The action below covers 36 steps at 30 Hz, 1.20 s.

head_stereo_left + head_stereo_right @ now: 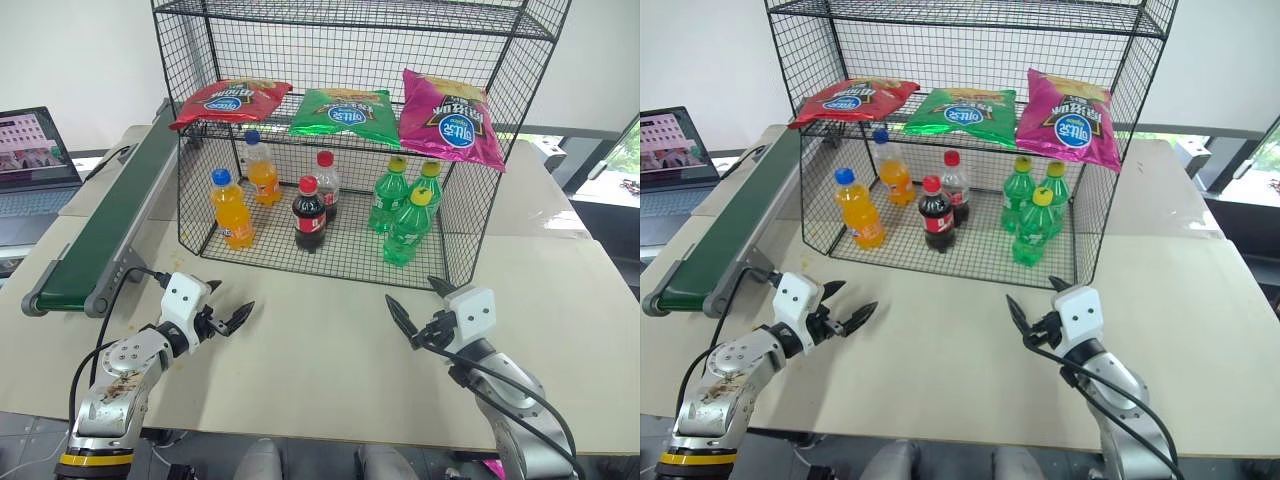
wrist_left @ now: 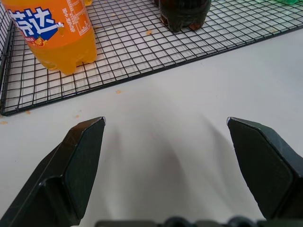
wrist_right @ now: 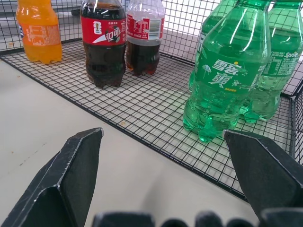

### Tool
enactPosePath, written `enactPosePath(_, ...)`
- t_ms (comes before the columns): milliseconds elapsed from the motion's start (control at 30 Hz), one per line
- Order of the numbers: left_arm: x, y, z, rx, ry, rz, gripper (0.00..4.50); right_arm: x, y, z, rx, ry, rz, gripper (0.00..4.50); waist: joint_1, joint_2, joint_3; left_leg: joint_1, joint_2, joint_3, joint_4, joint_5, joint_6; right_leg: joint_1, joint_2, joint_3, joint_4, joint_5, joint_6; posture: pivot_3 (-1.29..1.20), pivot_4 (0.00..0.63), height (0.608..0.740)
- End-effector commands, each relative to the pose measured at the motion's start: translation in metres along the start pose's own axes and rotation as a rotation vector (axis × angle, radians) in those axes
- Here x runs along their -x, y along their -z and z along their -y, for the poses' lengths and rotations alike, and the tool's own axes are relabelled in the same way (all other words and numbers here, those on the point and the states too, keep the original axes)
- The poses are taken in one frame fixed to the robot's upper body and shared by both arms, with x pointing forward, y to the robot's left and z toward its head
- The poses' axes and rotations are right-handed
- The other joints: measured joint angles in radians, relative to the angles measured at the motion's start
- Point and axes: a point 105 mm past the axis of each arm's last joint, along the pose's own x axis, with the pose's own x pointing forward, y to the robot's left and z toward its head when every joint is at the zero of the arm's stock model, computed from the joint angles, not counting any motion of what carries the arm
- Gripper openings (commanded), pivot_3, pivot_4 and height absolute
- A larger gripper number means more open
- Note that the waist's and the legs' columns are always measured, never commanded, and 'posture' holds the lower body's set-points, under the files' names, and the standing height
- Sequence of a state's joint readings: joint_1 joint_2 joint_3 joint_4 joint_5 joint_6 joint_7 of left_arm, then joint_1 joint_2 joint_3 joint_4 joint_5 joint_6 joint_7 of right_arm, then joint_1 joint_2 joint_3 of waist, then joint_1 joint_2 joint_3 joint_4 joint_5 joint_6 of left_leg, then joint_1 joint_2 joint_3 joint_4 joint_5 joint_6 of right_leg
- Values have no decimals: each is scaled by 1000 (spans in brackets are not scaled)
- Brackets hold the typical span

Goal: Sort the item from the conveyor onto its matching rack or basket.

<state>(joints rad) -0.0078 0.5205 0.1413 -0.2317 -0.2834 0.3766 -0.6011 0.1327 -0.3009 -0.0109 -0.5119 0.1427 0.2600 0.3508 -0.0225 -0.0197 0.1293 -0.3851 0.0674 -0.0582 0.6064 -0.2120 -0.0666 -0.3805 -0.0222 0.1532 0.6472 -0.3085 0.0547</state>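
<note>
Left eye view, red chip bag [image 1: 231, 102] on rack [image 1: 200, 40], top cropped, left gripper [image 1: 222, 312] and right gripper [image 1: 417, 305] spread, empty.

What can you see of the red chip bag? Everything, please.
The red chip bag is flat, shiny foil with a round blue logo and yellow chips printed on it. It lies face up at the left end of the black wire rack's middle shelf, left edge hanging slightly over, beside the green chip bag. It looks sealed and puffed. Neither gripper touches it.

Shiny red chip bag [image 1: 231, 102] with round blue logo, green chip bag [image 1: 344, 111], pink chip bag [image 1: 450, 118]; black wire-mesh rack [image 1: 470, 210]; dark-green conveyor belt [image 1: 105, 215]; beige table [image 1: 320, 350].
</note>
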Motion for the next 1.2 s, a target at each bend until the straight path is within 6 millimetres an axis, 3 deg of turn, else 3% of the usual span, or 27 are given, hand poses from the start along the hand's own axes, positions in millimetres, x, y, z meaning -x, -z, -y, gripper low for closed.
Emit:
enactPosePath(33, 1, -12, -5, -25, -13, 37, 4381, 2, -14, 2, 6, 3, 54, 4500, 0, 0, 0, 0, 0, 0, 0, 0, 0, 0, 0, 0, 0, 0, 0, 0, 150, 740)
enactPosePath(1200, -4, -12, -6, -58, -19, 49, 4381, 3, -21, -1, 14, -27, 91, 4500, 1, 0, 0, 0, 0, 0, 0, 0, 0, 0, 0, 0, 0, 0, 0, 0, 150, 740)
